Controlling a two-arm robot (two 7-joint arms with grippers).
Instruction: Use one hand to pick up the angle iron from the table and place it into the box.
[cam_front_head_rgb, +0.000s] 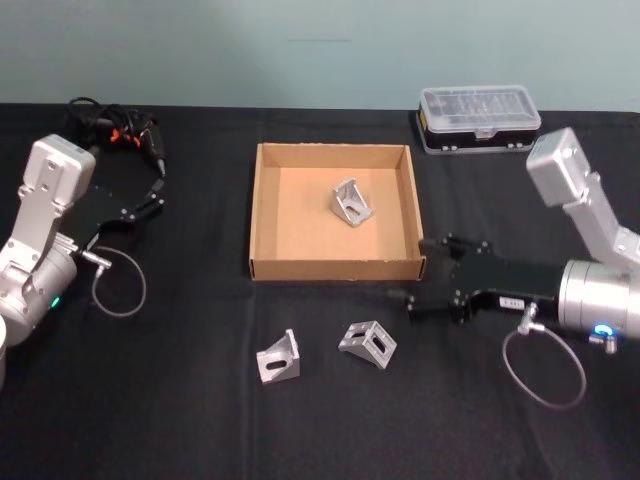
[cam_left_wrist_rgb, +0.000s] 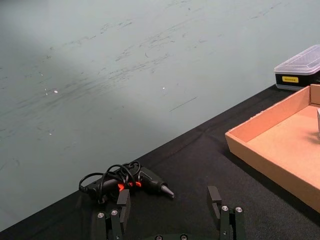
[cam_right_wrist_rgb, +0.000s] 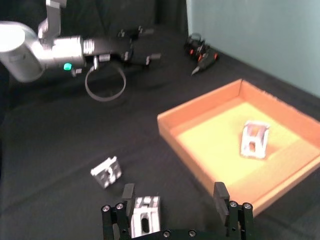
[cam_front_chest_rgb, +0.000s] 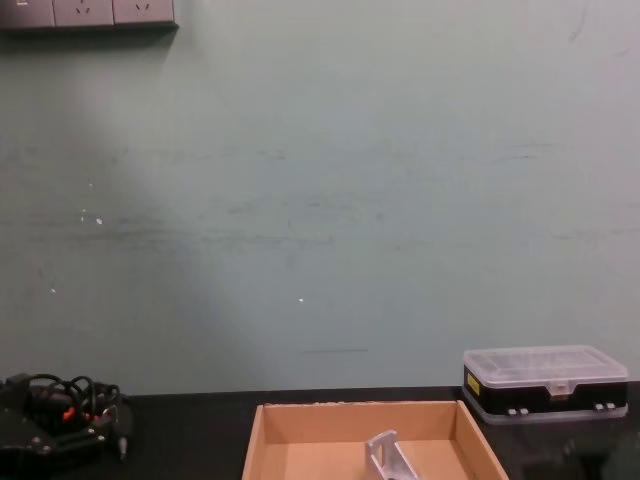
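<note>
Nearer angle iron (cam_front_head_rgb: 368, 342) lying on the counter (cam_front_head_rgb: 180, 420), the right claw (cam_front_head_rgb: 405, 272) spread wide beside it.

The piece lies at about 6 o'clock of the box (cam_front_head_rgb: 335, 268), just outside its front wall, with a second angle iron (cam_front_head_rgb: 278, 358) near it at its 9 o'clock; a third angle iron (cam_front_head_rgb: 352, 203) already rests inside the box; the right claw is at the box's 4 o'clock corner, jaws wide and holding nothing, probably lined up so the nearer piece falls between them, as the right wrist view suggests; the low front wall is close and could catch a finger on the lift across; the left claw (cam_front_head_rgb: 153, 188), also open, is parked at the box's 9 o'clock; a black corded tool (cam_front_head_rgb: 115, 128) at 10 o'clock and a clear-lidded case (cam_front_head_rgb: 480, 118) at 2 o'clock lie well apart from the work.
</note>
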